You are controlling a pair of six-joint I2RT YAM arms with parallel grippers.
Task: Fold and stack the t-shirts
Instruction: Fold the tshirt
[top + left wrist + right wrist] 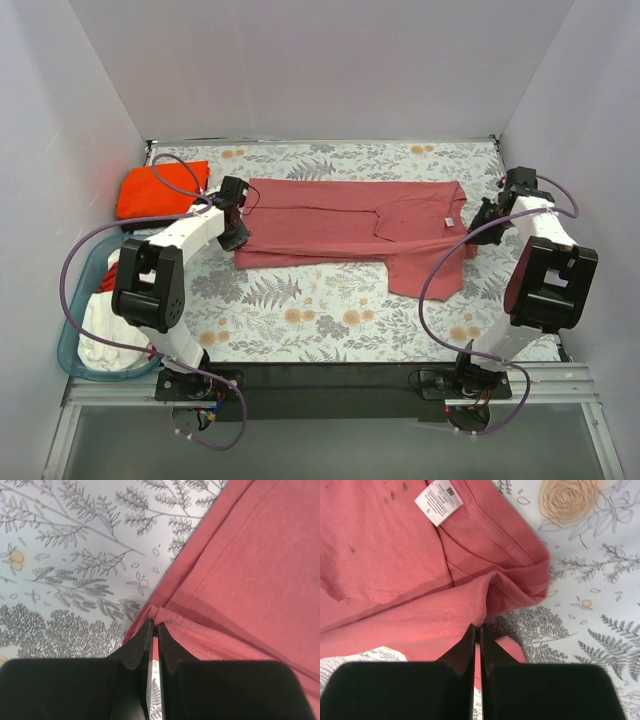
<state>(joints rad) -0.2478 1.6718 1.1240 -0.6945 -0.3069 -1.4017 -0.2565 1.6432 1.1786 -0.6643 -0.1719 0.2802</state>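
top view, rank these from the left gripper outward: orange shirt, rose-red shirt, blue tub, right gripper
1. rose-red t-shirt: its left edge is pinched in the jaws of the left gripper.
2. orange t-shirt: just to the left, slightly farther back.
3. blue tub: near-left corner.
4. right gripper: far right, at the shirt's other end.
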